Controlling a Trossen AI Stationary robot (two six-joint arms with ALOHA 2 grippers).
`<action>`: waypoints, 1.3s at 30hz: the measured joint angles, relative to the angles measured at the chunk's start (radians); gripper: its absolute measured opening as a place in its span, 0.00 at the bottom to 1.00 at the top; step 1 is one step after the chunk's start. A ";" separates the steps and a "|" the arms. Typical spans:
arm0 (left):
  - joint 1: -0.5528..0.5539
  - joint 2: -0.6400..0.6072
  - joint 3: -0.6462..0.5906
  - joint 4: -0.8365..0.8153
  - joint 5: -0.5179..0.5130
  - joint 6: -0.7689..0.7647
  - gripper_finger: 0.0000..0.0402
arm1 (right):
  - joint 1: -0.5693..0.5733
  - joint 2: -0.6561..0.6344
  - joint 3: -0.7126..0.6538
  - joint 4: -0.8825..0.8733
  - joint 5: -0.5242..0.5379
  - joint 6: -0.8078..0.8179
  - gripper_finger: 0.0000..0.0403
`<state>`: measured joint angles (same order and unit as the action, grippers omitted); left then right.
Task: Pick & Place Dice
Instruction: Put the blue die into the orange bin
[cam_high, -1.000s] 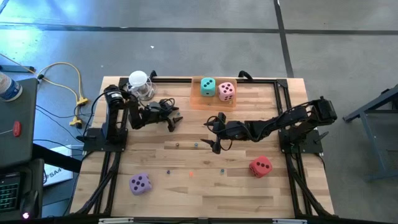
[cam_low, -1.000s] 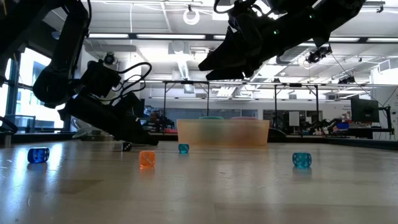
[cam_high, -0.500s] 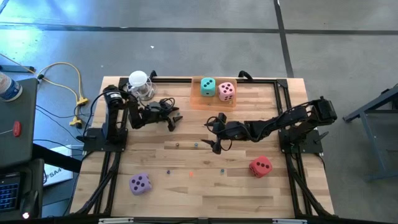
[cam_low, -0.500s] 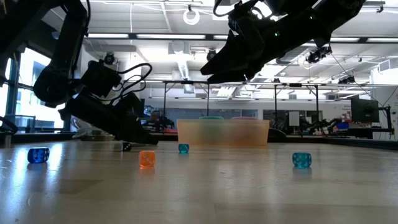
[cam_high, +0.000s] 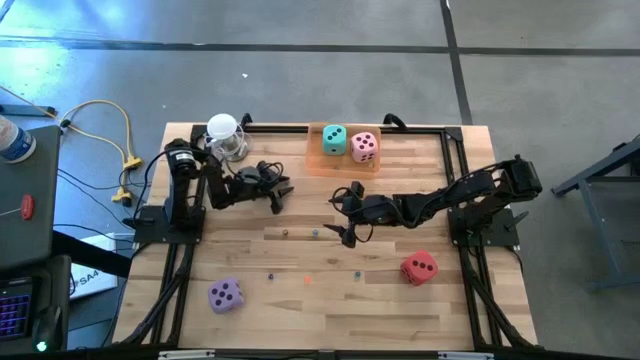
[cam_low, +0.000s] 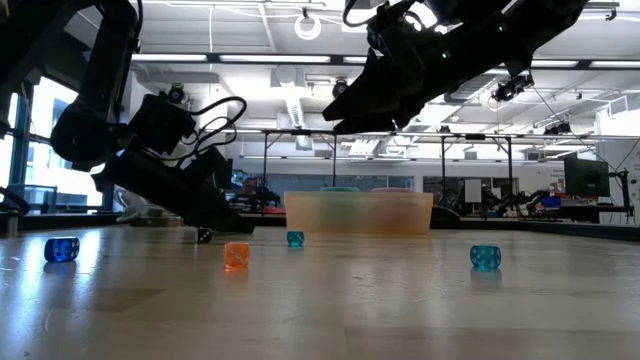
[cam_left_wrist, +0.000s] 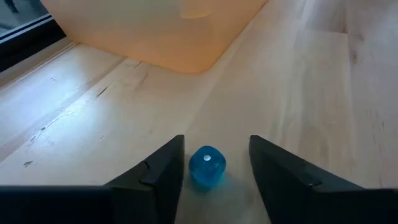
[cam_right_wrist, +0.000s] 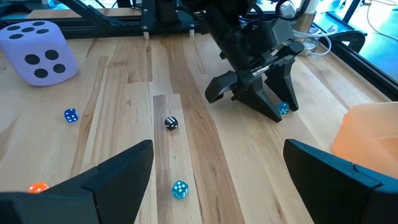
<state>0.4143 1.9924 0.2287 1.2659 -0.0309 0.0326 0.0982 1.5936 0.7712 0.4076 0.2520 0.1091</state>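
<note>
Bench (cam_high: 300, 300) from the high view: teal die (cam_high: 334, 139) and pink die (cam_high: 364, 146) sit in the orange tray (cam_high: 318, 163) at the far edge. Purple die (cam_high: 225, 295) lies at the near left, red die (cam_high: 419, 267) at the near right. Right tool (cam_high: 346, 214) hovers mid-bench, wide open, empty; the red die lies back toward that arm's base and nearer the front edge, but a small blue die is closer to the tool.

Low view: right arm hangs above the bench, left arm low; small dice dot the surface.

Left wrist view: left tool (cam_left_wrist: 216, 163), open, brackets a tiny blue die (cam_left_wrist: 206, 166), holding nothing.

Right wrist view: purple die well beyond the open fingers, left tool near the tray corner.
</note>
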 joint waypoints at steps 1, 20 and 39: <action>-0.004 0.000 0.000 0.000 0.000 -0.001 0.40 | 0.000 0.000 0.000 0.000 0.000 0.000 0.88; -0.102 -0.014 -0.005 -0.010 -0.016 -0.072 0.14 | 0.000 0.000 0.000 0.000 -0.002 0.021 0.88; -0.027 -0.483 0.196 -0.344 0.101 -0.083 0.13 | 0.000 0.000 0.001 0.113 0.001 -0.010 0.88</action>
<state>0.3871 1.5098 0.4251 0.9220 0.0704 -0.0505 0.0982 1.5940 0.7719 0.5204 0.2531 0.0996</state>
